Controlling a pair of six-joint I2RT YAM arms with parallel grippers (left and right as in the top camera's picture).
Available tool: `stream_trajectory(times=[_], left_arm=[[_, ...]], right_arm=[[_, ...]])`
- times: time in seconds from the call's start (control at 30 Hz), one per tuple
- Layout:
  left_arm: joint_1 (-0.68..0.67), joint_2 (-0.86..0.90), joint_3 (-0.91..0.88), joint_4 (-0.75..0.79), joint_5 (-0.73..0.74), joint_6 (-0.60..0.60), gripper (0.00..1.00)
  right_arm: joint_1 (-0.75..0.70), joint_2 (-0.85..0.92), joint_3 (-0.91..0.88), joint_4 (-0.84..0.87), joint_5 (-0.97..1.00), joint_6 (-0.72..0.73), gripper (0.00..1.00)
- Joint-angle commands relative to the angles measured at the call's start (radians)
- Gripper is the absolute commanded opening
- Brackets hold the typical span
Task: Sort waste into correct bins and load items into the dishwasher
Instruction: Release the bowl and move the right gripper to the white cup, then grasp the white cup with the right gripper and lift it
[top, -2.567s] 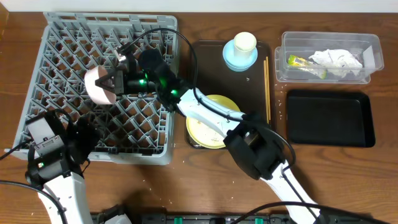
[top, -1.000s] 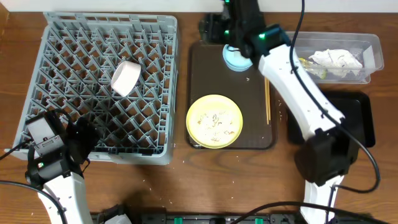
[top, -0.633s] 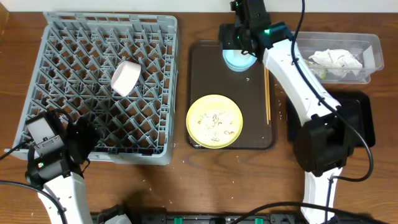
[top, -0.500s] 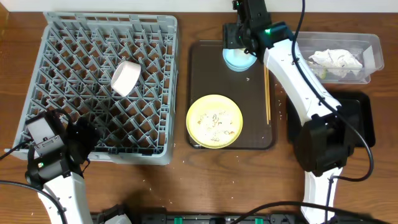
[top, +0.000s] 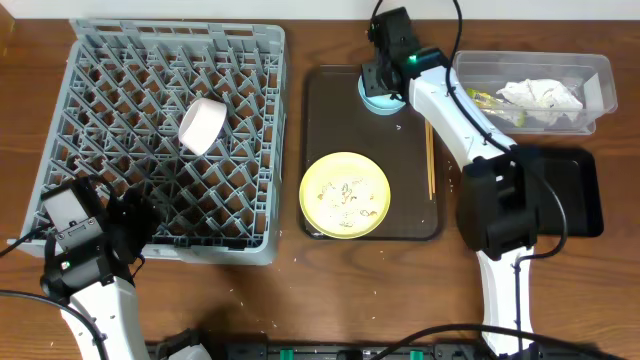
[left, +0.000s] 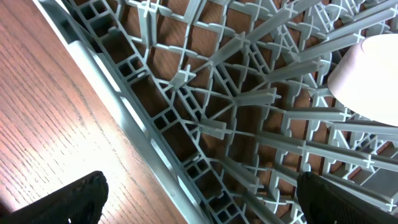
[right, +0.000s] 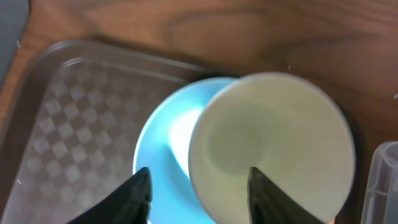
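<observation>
Right gripper (right: 198, 196) jaws spread, empty, over cream cup (right: 273, 146) nested in light blue bowl (right: 158, 146), 12 o'clock end of brown tray (top: 330, 130). Step looks like cup pickup; next: shift toward 3 o'clock, descend, close on rim.

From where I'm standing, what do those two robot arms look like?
Both are white tube-like links joined by chunky black housings, with black cables looping alongside. The right arm has a small green light near its wrist; the left arm is built alike. The gripper fingers are black.
</observation>
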Motion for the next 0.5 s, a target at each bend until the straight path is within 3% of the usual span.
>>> stream_trajectory(times=[0.0,0.23,0.4,0.47], left_arm=[[0.005,-0.002,0.018,-0.003,-0.016,-0.001,0.98],[0.005,-0.002,0.018,-0.003,-0.016,-0.001,0.98],[0.005,-0.002,0.018,-0.003,-0.016,-0.002,0.98],[0.005,-0.002,0.018,-0.003,-0.016,-0.002,0.98]], right_arm=[[-0.007,-0.015,0.005,0.003,0.013,-0.013,0.41],[-0.007,-0.004,0.004,-0.034,0.012,-0.014,0.29],[-0.006,0.002,0.005,-0.053,-0.026,-0.010,0.05],[-0.006,-0.005,0.014,-0.055,-0.038,-0.008,0.01]])
